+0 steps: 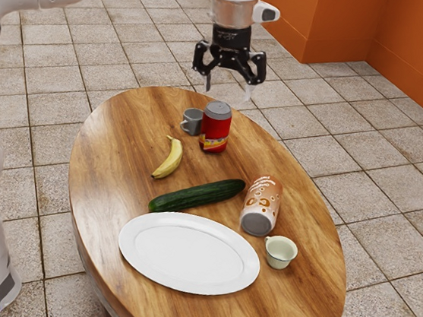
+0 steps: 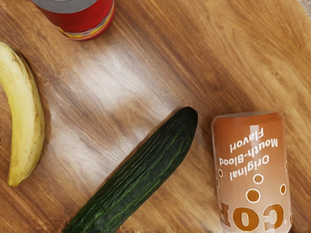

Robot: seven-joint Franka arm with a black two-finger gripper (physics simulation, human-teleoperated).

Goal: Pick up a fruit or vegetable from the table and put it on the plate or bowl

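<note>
A dark green cucumber [image 1: 197, 196] [image 2: 138, 175] lies across the middle of the oval wooden table [image 1: 118, 146], just behind the white plate [image 1: 188, 251] at the front. A yellow banana [image 1: 169, 159] [image 2: 22, 119] lies a little farther back, toward the exterior view's left. My black gripper [image 1: 231, 74] hangs open high above the table's far right part, well above the red can [image 1: 215, 126] [image 2: 77, 14], with nothing between its fingers.
A grey mug [image 1: 190, 121] stands beside the red can. An orange can [image 1: 261, 205] [image 2: 252, 170] lies on its side right of the cucumber. A small pale cup [image 1: 280, 251] stands near the front right edge. Tiled floor and orange walls surround the table.
</note>
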